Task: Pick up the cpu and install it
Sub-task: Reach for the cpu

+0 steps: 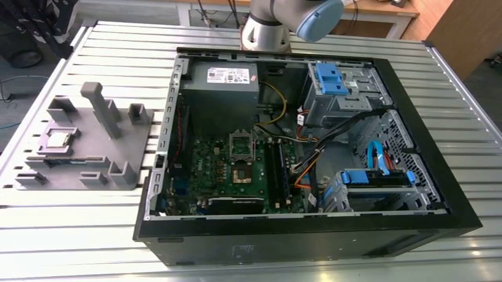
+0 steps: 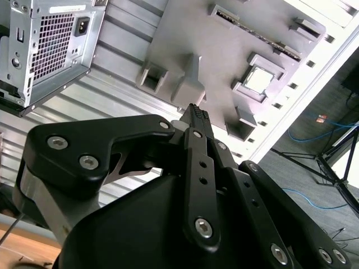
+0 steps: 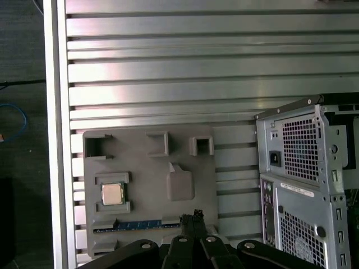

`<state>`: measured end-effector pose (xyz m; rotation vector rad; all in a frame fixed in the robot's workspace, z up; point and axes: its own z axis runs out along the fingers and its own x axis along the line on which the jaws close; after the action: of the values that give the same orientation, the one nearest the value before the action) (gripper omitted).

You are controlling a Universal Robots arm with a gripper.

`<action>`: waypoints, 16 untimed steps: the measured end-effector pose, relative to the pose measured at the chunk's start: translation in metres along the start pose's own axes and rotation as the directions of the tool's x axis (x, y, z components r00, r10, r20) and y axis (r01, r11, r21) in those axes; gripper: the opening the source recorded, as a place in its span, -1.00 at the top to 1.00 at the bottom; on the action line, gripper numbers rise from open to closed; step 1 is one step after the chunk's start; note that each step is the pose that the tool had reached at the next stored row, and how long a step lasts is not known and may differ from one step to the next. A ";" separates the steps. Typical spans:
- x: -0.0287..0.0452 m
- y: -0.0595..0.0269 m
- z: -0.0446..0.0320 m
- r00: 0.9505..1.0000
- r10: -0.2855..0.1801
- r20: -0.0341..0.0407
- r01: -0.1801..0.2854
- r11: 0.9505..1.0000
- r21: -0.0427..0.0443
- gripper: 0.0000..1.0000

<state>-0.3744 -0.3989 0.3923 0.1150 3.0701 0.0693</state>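
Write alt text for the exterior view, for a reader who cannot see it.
The cpu sits in a grey holder on a slatted table, beside an open computer case showing its green motherboard. A robot arm stands behind.

fixture plate (image 1: 82,150): on the slatted table (image 1: 47,235), 9 o'clock of the computer case (image 1: 314,226) in the exterior view
cpu (image 1: 61,140): in a pocket at the plate's 9 o'clock edge
motherboard (image 1: 216,164): in the case, toward 7 o'clock

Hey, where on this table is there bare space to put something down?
In the exterior view, the slatted table is bare on the near and far sides of the grey fixture holding the cpu. The gap between fixture and computer case is narrow; inside the case, cables and motherboard crowd everything.
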 end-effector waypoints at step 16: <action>0.0075 -0.0006 -0.0006 1.000 0.000 0.002 0.000 1.000 0.000 0.79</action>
<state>-0.3820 -0.3990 0.3923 0.1148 3.0685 0.0693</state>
